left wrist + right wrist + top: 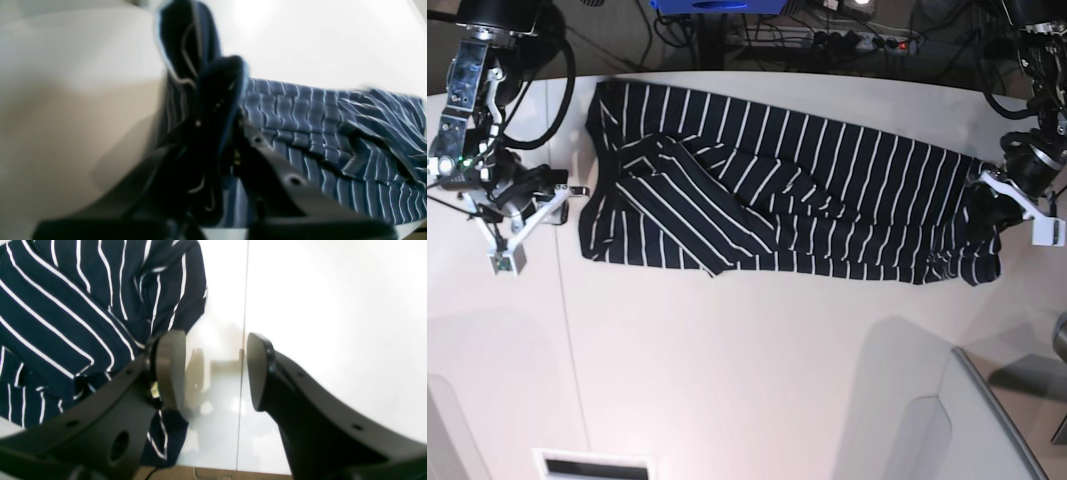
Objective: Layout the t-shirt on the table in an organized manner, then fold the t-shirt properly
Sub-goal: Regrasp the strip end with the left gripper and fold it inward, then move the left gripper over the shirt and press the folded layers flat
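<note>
The dark navy t-shirt with thin white stripes lies stretched sideways across the white table, one part folded over its left half. My left gripper is at the shirt's right end, shut on a bunched fold of fabric that stands up between its fingers. My right gripper sits just off the shirt's left edge, open. In the right wrist view that gripper holds only bare table between its pads, with the t-shirt behind its left finger.
A thin seam runs across the tabletop under the right gripper. Cables and a power strip lie beyond the table's curved far edge. A white slanted panel stands at the near right, and a slot at the near edge.
</note>
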